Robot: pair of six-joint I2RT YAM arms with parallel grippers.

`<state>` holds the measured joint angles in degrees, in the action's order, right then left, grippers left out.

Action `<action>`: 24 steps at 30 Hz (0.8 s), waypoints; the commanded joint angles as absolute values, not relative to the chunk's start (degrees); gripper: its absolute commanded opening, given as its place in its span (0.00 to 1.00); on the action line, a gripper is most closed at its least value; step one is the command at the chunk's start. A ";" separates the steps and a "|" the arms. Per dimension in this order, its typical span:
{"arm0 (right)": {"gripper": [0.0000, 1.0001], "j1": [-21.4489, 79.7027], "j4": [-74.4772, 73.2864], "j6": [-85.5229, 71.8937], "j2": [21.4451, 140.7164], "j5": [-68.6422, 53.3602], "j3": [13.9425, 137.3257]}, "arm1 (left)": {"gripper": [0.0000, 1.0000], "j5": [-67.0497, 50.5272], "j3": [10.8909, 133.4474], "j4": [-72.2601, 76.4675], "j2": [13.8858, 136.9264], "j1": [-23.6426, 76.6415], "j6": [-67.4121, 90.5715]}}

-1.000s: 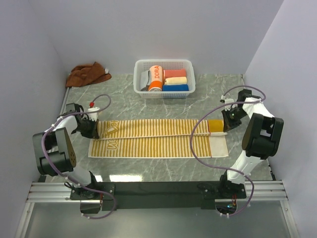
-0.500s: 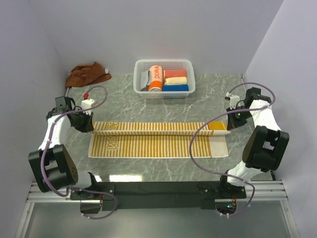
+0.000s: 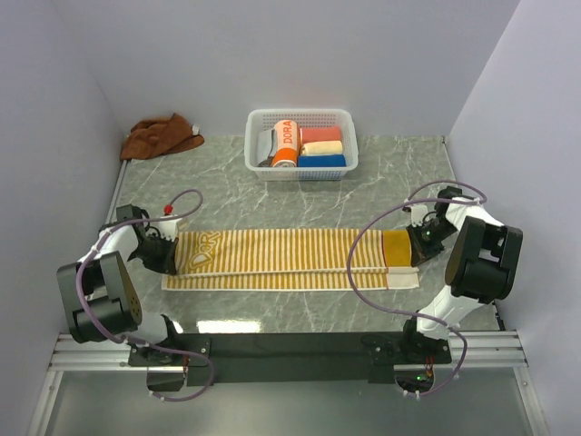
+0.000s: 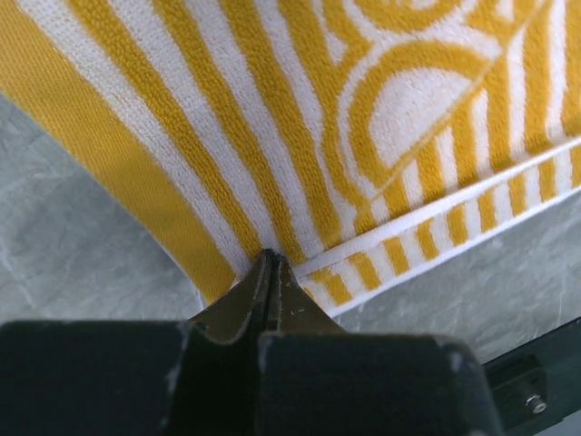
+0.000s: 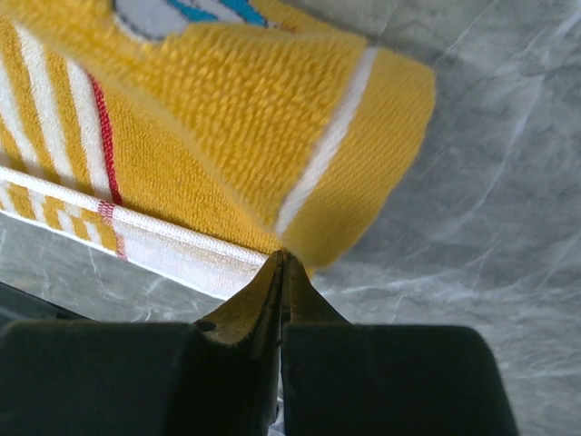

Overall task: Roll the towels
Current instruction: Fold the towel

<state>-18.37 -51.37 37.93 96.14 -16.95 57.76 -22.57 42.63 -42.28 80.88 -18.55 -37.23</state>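
Note:
The cream-yellow striped towel (image 3: pixel 290 256) lies lengthwise across the table, its far half folded toward me over the near half. My left gripper (image 3: pixel 169 257) is shut on its left edge; the left wrist view shows the fingertips pinching the striped cloth (image 4: pixel 300 136). My right gripper (image 3: pixel 421 243) is shut on the right edge, pinching the solid yellow end (image 5: pixel 272 118). The rust-brown towel (image 3: pixel 160 135) lies crumpled at the far left corner, away from both grippers.
A white basket (image 3: pixel 301 118) at the back centre holds the orange "DORA" roll (image 3: pixel 286 143) and small red, yellow and blue rolls. Grey walls close in left, right and behind. The black arm rail (image 3: pixel 290 345) runs along the near edge.
Both grippers lifted the towel's far long edge and brought it toward me, folding the towel in half lengthwise. They now sit low at the towel's ends.

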 commanded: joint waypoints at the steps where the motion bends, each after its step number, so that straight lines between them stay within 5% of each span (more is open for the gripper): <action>1: 0.00 -19.16 -48.08 37.79 96.15 -14.59 58.97 | 0.00 -20.83 44.12 -38.67 81.91 -19.07 -35.16; 14: 0.00 -20.47 -56.77 40.43 87.90 -16.70 63.02 | 0.00 -22.68 52.91 -51.14 75.69 -19.69 -37.69; 24: 0.00 -21.80 -55.38 43.16 84.99 -14.68 54.77 | 0.00 -20.04 45.27 -51.07 70.66 -21.09 -41.48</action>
<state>-20.71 -57.78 40.95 85.41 -18.76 57.54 -23.86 47.88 -52.42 71.29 -20.05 -38.57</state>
